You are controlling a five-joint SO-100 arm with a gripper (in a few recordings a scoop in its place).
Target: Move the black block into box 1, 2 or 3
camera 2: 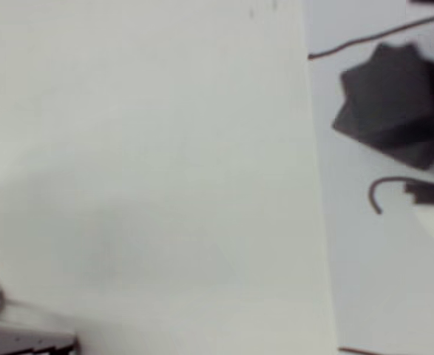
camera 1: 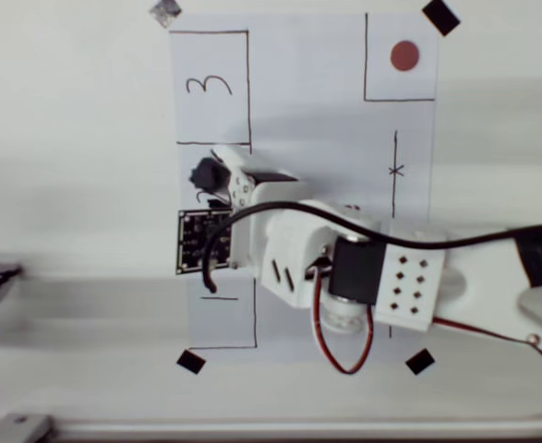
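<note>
In the overhead view the black block (camera 1: 206,173) lies on the white paper (camera 1: 326,111) in the middle box (camera 1: 217,198) of the numbered column, at 6 o'clock from box 3 (camera 1: 211,88). The gripper (camera 1: 226,175) is at the block's 3 o'clock, touching or just beside it; its jaws are opening. In the wrist view the block (camera 2: 394,103) rests on paper at 2 o'clock

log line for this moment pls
stage: placing | black block on paper in middle box, by the pen "2" | gripper beside block | jaws: opening | box 3 empty
</note>
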